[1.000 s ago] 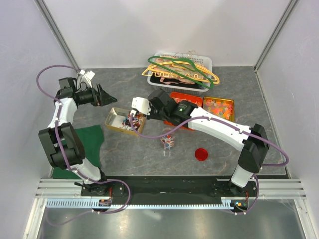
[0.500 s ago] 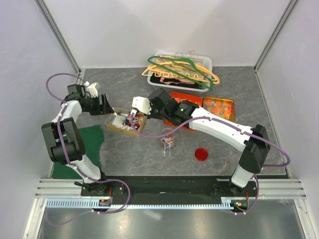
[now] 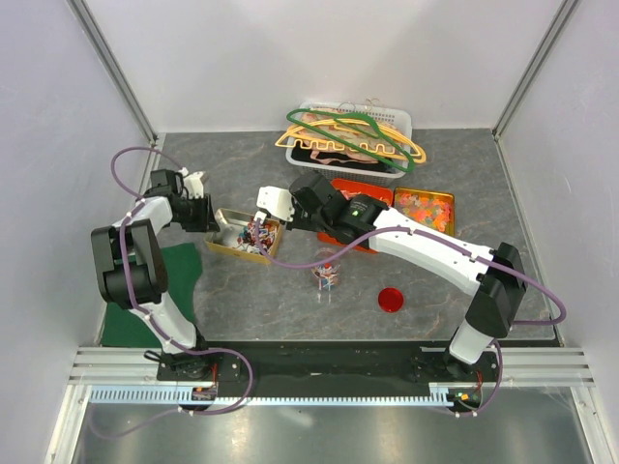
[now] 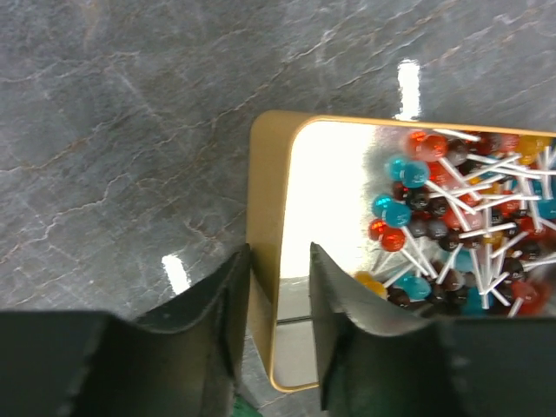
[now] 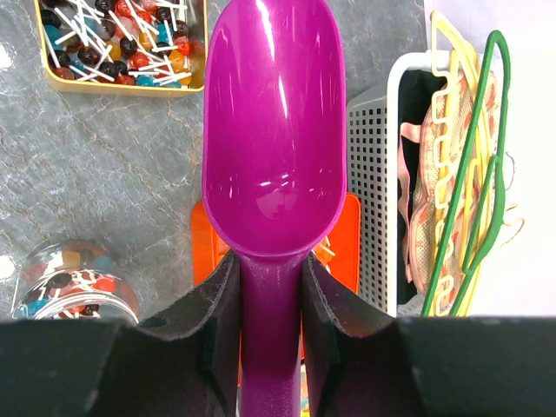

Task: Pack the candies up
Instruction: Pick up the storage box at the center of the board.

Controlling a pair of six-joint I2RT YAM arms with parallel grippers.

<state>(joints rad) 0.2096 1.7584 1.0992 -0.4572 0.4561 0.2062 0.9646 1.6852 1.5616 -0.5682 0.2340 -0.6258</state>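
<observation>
left tool at the candy tin, right tool carrying the scoop

my left tool's fingers stand on either side of the gold tin's near wall, one outside and one inside; i cannot tell whether they press it. my right tool is pinched on the handle of the purple scoop, which hangs above the desk beside the tin. most of the candies lie in the tin, and some sit in the glass jar nearby.

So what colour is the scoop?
Magenta, glossy; the scoop shows best in the right wrist view.
</observation>
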